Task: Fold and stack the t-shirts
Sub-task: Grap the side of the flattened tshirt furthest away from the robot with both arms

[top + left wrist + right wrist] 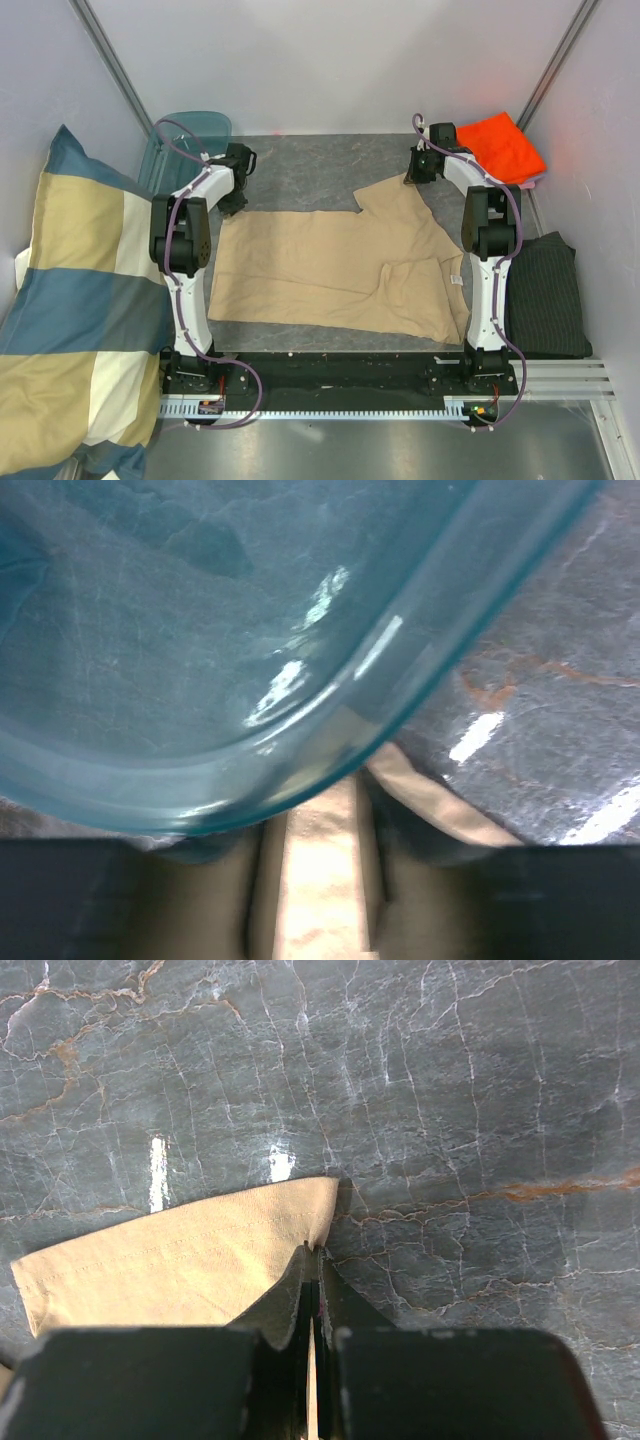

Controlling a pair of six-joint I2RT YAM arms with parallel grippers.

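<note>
- Right claw [312, 1290]: pinched flat on a hem corner of the tan t-shirt [170, 1260], fingers together with cloth between them; sits at the shirt's 1 o'clock corner in the top view.
- Left claw [320, 905]: astride a raised ridge of the same tan cloth, at the shirt's 10 o'clock corner; clamped or merely straddling, cannot tell.
- Tan shirt spread mostly flat across the middle of the grey marbled desk [300, 165], with one part doubled over toward 4 o'clock.
- Folded orange t-shirt [505, 148] at 2 o'clock on the desk, apart from the tan one.
- Clear teal bin [190, 135] at 11 o'clock, close beside the left arm's wrist.
- Checked pillow [80, 300] at 9 o'clock; dark striped cloth [545, 295] at 4 o'clock.
</note>
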